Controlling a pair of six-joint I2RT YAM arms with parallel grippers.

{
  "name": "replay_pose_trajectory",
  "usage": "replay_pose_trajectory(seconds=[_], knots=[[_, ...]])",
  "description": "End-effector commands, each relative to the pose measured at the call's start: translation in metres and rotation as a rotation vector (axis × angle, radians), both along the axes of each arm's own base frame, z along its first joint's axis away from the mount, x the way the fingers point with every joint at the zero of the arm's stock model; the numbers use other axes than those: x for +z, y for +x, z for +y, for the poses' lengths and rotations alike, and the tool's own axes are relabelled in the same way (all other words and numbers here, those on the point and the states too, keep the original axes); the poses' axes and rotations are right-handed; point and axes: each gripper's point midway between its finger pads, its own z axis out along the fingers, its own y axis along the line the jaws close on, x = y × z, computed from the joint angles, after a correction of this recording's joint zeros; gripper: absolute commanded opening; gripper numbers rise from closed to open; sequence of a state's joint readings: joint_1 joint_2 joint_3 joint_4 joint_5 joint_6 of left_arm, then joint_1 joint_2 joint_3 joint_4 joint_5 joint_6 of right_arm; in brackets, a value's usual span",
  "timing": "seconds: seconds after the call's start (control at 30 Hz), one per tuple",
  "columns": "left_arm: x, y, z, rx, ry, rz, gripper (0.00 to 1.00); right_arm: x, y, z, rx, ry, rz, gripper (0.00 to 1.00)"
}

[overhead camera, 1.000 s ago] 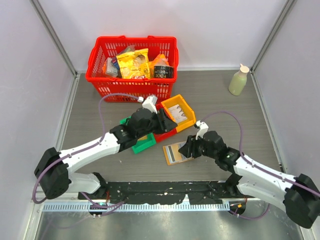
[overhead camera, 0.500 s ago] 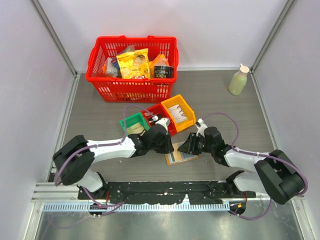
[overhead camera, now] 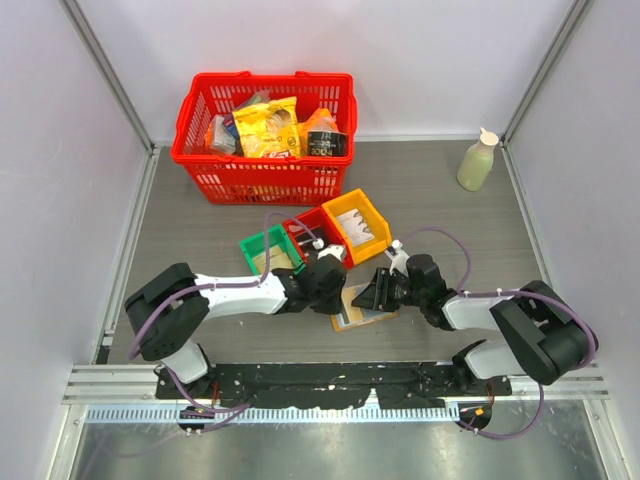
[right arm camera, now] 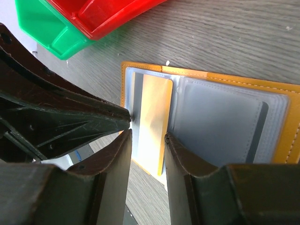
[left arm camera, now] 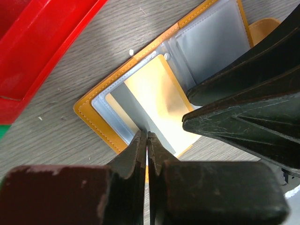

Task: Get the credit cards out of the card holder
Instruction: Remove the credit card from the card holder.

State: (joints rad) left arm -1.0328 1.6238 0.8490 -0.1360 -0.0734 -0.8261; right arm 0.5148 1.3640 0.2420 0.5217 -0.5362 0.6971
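Note:
The card holder (overhead camera: 362, 306) lies open on the table, tan-orange with grey clear sleeves, and also shows in the left wrist view (left arm camera: 93, 115) and the right wrist view (right arm camera: 281, 93). A pale cream credit card (left arm camera: 157, 101) sticks partly out of a sleeve toward the near edge; it also shows in the right wrist view (right arm camera: 152, 122). My left gripper (left arm camera: 146, 137) is shut, its tips on the grey sleeve strip beside that card. My right gripper (right arm camera: 147, 136) is slightly open, its jaws either side of the card's near end. The two grippers almost touch (overhead camera: 352, 296).
Green bin (overhead camera: 268, 250), red bin (overhead camera: 318, 235) and yellow-orange bin (overhead camera: 362, 222) stand in a row just behind the holder. A red basket (overhead camera: 265, 135) of groceries stands at the back. A pale bottle (overhead camera: 477, 160) stands at the back right.
My left gripper has come from above the bins down and forward onto the holder's left side. My right gripper has drawn in lower over the holder. The holder shifted slightly.

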Motion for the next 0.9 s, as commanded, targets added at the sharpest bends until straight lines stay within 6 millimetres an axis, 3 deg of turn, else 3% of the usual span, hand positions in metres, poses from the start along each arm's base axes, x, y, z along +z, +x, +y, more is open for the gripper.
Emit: replay_pose_trajectory(seconds=[0.0, 0.3, 0.7, 0.83, 0.87], knots=[[-0.001, -0.001, 0.009, 0.008, 0.092, -0.021, 0.04, 0.018, 0.000, 0.010, 0.041, 0.089, -0.037, 0.38], [-0.009, -0.007, 0.008, 0.017, 0.106, 0.006, 0.00, 0.031, -0.002, 0.019, 0.081, 0.155, -0.040, 0.37], [-0.018, -0.013, 0.005, 0.019, 0.067, 0.039, 0.00, 0.006, -0.010, 0.033, 0.160, 0.190, 0.048, 0.36], [-0.001, -0.008, 0.013, 0.049, 0.066, 0.001, 0.00, -0.002, -0.008, 0.028, 0.116, 0.157, 0.049, 0.36], [0.005, -0.007, 0.017, 0.063, 0.070, -0.017, 0.05, -0.007, -0.008, 0.025, 0.108, 0.137, 0.055, 0.36]])
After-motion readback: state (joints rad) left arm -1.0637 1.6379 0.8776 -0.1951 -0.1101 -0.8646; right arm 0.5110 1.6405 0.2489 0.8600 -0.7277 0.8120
